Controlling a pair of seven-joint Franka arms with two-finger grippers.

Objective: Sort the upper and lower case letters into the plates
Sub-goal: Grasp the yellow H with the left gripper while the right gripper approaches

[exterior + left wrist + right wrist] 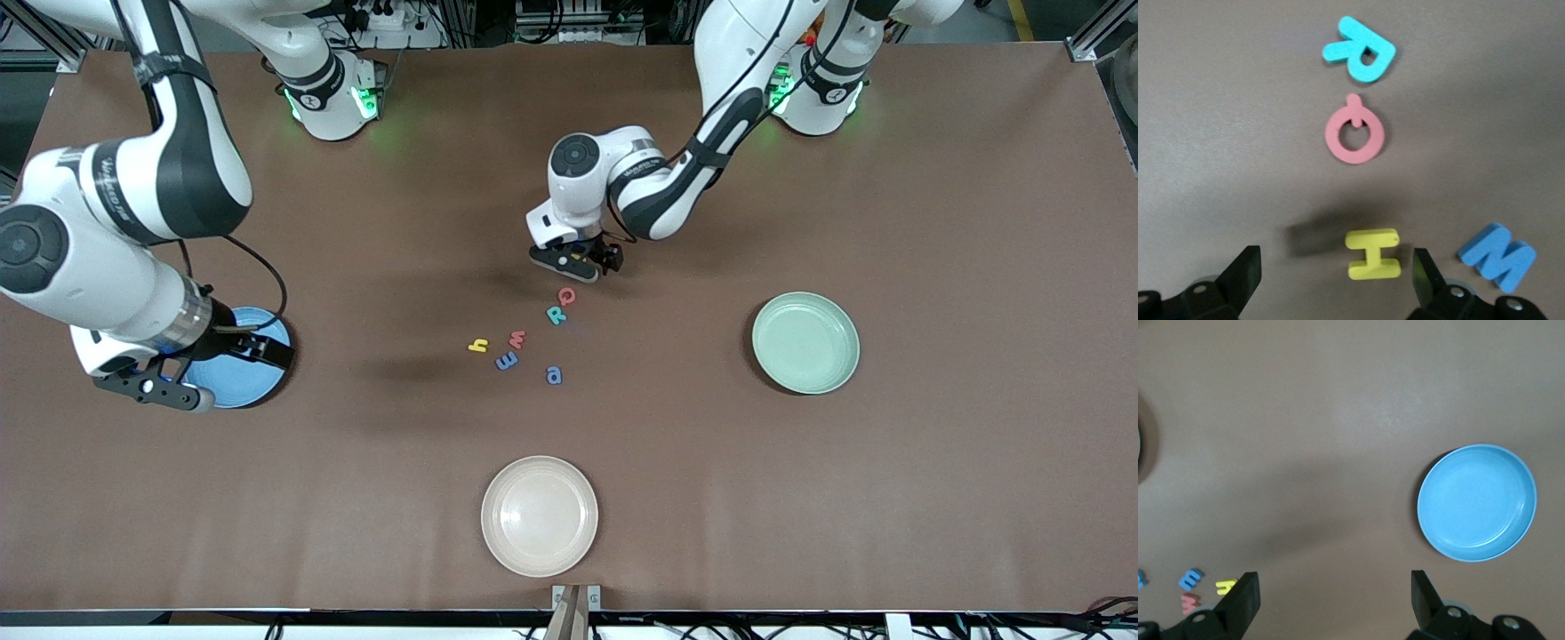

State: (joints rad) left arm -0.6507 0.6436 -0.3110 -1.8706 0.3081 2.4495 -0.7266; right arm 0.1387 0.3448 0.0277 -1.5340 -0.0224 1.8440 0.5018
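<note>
- Your left gripper (pixel 587 265) hangs low over the yellow H (pixel 1373 254), fingers (pixel 1426 275) spread wide, empty.
- Your right gripper (pixel 191 373) moves high up beside the blue plate (pixel 253 384), fingers released.

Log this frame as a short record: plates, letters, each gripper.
blue plate: empty, at right arm's end
green plate: empty, at left arm's end
beige plate: empty, nearest the front camera
letters: loose on the table mid-way, none in a plate
left gripper: open, over yellow H, with pink Q and teal R close by
right gripper: open, high up beside blue plate, holding nothing
</note>
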